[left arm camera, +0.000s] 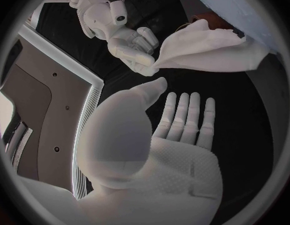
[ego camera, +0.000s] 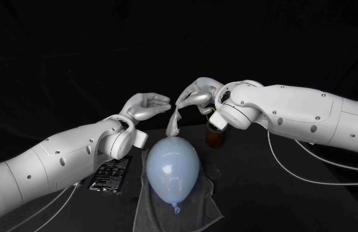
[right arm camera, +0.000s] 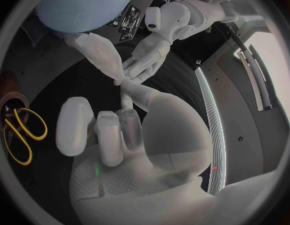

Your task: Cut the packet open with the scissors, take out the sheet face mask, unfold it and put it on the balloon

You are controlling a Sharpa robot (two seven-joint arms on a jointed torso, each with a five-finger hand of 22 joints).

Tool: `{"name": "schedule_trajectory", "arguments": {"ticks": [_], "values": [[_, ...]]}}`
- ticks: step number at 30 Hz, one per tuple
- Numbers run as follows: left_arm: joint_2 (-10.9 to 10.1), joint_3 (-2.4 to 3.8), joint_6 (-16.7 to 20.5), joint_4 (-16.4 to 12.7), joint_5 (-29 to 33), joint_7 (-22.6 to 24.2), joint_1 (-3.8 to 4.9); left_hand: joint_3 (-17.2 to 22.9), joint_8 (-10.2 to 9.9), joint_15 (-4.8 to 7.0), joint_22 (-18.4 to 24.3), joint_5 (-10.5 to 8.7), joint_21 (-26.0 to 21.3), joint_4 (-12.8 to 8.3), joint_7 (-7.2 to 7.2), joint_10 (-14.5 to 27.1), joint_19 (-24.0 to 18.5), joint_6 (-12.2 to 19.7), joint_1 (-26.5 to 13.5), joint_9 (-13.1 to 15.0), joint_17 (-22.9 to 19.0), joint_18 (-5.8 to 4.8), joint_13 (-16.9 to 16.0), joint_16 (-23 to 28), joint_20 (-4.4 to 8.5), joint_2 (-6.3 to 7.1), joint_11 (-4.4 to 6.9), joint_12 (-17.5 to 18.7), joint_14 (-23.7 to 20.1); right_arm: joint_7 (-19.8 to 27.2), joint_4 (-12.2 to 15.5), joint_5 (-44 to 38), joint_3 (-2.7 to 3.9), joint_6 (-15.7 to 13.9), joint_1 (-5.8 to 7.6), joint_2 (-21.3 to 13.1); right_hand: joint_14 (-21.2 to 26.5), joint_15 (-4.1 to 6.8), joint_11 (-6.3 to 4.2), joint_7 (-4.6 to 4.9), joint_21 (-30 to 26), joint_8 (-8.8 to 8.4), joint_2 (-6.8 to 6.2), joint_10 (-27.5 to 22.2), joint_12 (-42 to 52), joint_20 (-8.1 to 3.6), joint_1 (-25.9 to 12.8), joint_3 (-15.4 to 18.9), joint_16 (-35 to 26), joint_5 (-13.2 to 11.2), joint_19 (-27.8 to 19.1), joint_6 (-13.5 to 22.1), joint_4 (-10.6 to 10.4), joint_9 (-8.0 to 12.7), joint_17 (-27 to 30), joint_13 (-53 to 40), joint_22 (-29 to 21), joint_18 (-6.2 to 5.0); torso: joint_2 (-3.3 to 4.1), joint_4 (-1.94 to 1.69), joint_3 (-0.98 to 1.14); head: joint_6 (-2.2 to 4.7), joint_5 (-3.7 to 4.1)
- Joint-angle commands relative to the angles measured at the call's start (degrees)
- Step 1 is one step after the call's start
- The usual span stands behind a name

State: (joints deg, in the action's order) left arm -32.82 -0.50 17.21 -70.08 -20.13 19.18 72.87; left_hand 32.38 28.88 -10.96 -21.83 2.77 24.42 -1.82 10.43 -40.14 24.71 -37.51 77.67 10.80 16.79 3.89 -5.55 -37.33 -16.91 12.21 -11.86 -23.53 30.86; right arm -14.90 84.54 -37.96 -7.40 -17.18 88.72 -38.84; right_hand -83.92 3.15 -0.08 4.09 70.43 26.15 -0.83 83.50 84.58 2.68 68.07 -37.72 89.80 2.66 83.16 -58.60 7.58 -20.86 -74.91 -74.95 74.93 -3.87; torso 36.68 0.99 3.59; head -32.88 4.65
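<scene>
My right hand (ego camera: 195,93) pinches the top of the white sheet face mask (ego camera: 175,122), which hangs folded and narrow, its lower end just over the pale blue balloon (ego camera: 172,167). The balloon lies on a grey cloth (ego camera: 187,211). My left hand (ego camera: 148,106) hovers palm toward me beside the mask with fingers loosely spread, holding nothing. In the left wrist view its fingers point toward the right hand (left arm camera: 129,45) and the mask (left arm camera: 207,50). The right wrist view has the mask (right arm camera: 98,52) between the balloon (right arm camera: 89,5) and the left hand (right arm camera: 147,55).
The dark packet (ego camera: 110,174) lies flat on the table to the left of the cloth. A brown holder (ego camera: 215,134) stands behind the balloon under my right forearm, with the yellow-handled scissors (right arm camera: 23,130) in it. A cable (ego camera: 298,170) trails across the table's right side.
</scene>
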Motion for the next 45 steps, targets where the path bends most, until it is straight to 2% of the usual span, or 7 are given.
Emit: {"name": "schedule_trajectory", "arguments": {"ticks": [1,6,9,22,26,32,45], "values": [[0.63,0.05,-5.27,-0.03,-5.86,1.34,0.05,-3.27,-1.02,-0.26,2.93,-0.09,-3.56,-0.02,1.33,-0.36,1.76,0.54,-0.18,-0.6,-2.94,-0.45,1.79,5.09,-0.05,-0.42,0.7,2.34,1.18,4.71,0.71,-3.5,0.06,3.53,-0.01,-0.02,-6.08,0.37,0.05,0.22,-0.18,0.82,0.35,2.86,-0.26,-0.04,-0.05,-0.3,0.2,0.13,0.05,-0.15,0.09,-2.16,-15.09,-10.13,9.91,0.06,-0.01,0.05,0.0,0.07,-0.38],[0.78,0.05,-9.33,-0.67,-8.26,0.19,0.05,-7.32,-2.23,-1.73,7.01,-0.05,-8.59,0.03,0.96,-0.68,0.71,1.04,-0.1,-1.15,-5.74,-0.58,1.91,10.75,-0.07,-0.82,1.93,5.27,1.05,6.1,1.18,-4.34,0.06,3.6,-0.05,0.28,-6.08,0.36,0.05,0.23,-0.19,0.82,0.35,2.81,-0.33,-0.04,-0.05,-0.31,0.2,0.13,0.04,-0.13,0.09,-2.16,-15.09,-10.07,9.91,0.05,-0.02,0.03,0.07,0.13,-0.47],[0.55,0.04,-12.23,-1.17,-8.95,-0.31,0.04,-9.24,-2.15,-0.32,8.07,-0.05,-9.87,0.45,1.77,-3.12,0.95,0.05,-0.52,-1.13,-6.12,-0.59,1.85,11.4,-0.04,-0.94,0.21,5.47,3.82,6.8,1.29,-4.48,0.06,3.32,-0.06,0.37,-6.08,0.36,0.06,0.23,-0.21,0.82,0.35,2.81,-0.34,-0.04,-0.06,-0.32,0.2,0.13,0.04,-0.12,0.1,-2.16,-15.09,-10.07,9.9,0.05,0.02,-0.01,0.08,0.18,-0.41],[0.4,0.03,-17.66,-0.45,-7.51,-1.73,0.05,-12.15,-2.46,0.29,11.12,-0.05,-13.35,0.8,1.95,-7.7,1.04,-2.45,1.85,-1.32,-7.3,-0.55,1.78,14.55,-0.05,-4.03,-0.11,7.88,9.29,10.35,1.94,-4.0,0.08,2.52,-0.19,-0.15,-6.08,0.34,0.08,0.26,-0.07,0.84,0.37,2.79,-0.37,-0.03,-0.06,-0.41,0.2,0.13,0.08,-0.03,0.16,-2.17,-15.09,-10.04,9.94,0.08,0.01,0.07,0.02,0.42,-0.34],[0.79,0.03,-17.2,-0.21,-7.15,-2.11,0.05,-10.84,-1.88,2.49,9.39,0.14,-10.49,1.49,2.06,-12.25,9.15,-5.84,2.7,-1.24,-6.08,0.16,1.63,12.12,0.24,-6.23,1.6,7.49,16.86,10.6,1.35,-3.96,0.08,2.43,-0.22,0.04,-6.08,0.34,0.08,0.26,-0.07,0.84,0.37,2.79,-0.37,-0.03,-0.06,-0.41,0.2,0.13,0.08,-0.03,0.16,-2.17,-15.09,-10.04,9.94,0.08,-0.08,0.11,0.06,0.55,-0.49],[0.67,0.02,-16.47,-0.09,-7.0,-2.68,0.05,-6.95,-3.06,4.49,9.19,-0.03,-7.73,2.98,1.2,-16.11,17.89,-9.14,2.79,-2.02,-4.65,4.27,1.92,11.22,0.69,-5.41,2.81,9.88,24.19,10.8,0.98,-4.0,0.09,2.2,-0.23,0.04,-6.08,0.34,0.08,0.26,-0.07,0.84,0.37,2.79,-0.37,-0.03,-0.06,-0.41,0.2,0.13,0.08,-0.03,0.16,-2.17,-15.09,-10.04,9.94,0.08,-0.04,0.02,0.09,0.23,-0.44],[-0.29,0.0,-17.33,0.13,-6.5,-3.97,0.06,-6.17,-7.25,2.84,12.19,-0.04,-11.3,4.04,0.52,-14.27,17.63,-4.6,2.68,-3.68,-5.96,4.14,1.94,16.87,0.29,-3.51,1.15,14.41,22.39,10.79,0.31,-4.23,0.2,1.32,-0.23,-1.19,-6.08,0.33,0.11,0.29,0.06,0.86,0.35,2.73,-0.46,-0.03,-0.08,-0.45,0.2,0.13,0.13,0.04,0.22,-2.18,-15.09,-9.97,9.98,0.11,0.01,0.02,0.05,-0.01,-0.45]]}}
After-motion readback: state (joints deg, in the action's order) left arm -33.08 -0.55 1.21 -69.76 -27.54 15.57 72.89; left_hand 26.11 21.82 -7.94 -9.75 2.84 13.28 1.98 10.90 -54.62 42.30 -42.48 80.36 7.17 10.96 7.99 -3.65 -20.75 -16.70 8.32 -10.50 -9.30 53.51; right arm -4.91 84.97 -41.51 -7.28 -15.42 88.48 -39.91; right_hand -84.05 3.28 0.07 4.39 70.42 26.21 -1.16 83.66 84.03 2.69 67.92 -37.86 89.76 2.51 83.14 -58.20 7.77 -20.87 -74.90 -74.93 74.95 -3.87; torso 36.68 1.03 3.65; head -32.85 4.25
